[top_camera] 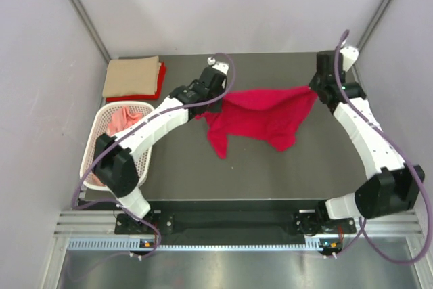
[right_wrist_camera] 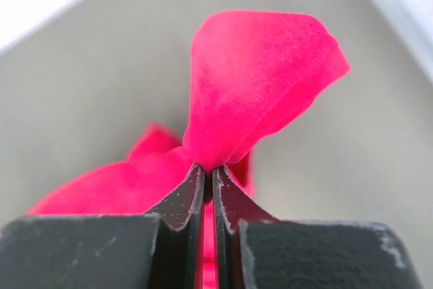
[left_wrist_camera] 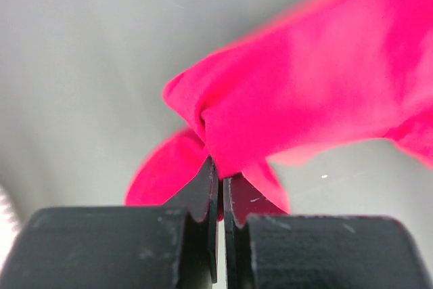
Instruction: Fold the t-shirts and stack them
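Dark table (top_camera: 270, 174), basket (top_camera: 128, 105) seen only overhead, wrist views, pinched crimson t-shirt (top_camera: 260, 116)

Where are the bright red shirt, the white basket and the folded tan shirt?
bright red shirt (top_camera: 260, 116), overhead view, middle of the cloth.
white basket (top_camera: 127, 104), overhead view, its far rim.
folded tan shirt (top_camera: 132, 76), overhead view, its centre.

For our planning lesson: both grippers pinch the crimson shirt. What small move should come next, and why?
Probably spread the arms apart. The left gripper and right gripper each clamp part of the crimson t-shirt, which hangs crumpled between them; tension would flatten it.
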You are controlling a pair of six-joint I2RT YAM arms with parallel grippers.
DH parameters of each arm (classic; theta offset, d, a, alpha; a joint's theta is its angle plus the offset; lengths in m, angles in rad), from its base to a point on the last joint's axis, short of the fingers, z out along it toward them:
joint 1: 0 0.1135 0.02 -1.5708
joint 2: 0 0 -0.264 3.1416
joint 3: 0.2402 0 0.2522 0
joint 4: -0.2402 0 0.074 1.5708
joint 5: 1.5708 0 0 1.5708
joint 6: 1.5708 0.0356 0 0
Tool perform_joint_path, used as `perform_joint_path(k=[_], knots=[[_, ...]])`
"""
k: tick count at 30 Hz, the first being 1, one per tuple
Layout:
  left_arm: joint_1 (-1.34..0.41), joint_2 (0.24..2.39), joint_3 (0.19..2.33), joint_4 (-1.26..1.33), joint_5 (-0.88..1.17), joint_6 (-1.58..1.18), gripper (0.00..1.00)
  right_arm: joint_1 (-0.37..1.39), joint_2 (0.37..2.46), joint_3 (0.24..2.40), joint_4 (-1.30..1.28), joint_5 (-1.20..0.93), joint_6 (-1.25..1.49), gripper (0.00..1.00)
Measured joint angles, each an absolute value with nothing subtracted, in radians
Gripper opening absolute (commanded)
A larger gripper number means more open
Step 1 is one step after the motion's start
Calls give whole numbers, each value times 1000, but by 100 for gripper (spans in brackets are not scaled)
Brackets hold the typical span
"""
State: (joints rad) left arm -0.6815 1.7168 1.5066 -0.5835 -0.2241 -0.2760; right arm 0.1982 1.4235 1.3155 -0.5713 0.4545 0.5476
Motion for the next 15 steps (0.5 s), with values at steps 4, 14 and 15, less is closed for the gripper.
perform_joint_path(k=[4, 14, 15], knots=[[-682, 1613, 1494, -618, -287, -253, 0, 191, 1308, 1378, -626, 513, 530, 0], [-689, 1447, 1166, -608, -84, -285, 12, 129, 1085, 967, -742, 460, 638, 23], [-691, 1439, 1116, -604, -47, -292, 18, 127, 1077, 915, -754, 442, 659, 27]])
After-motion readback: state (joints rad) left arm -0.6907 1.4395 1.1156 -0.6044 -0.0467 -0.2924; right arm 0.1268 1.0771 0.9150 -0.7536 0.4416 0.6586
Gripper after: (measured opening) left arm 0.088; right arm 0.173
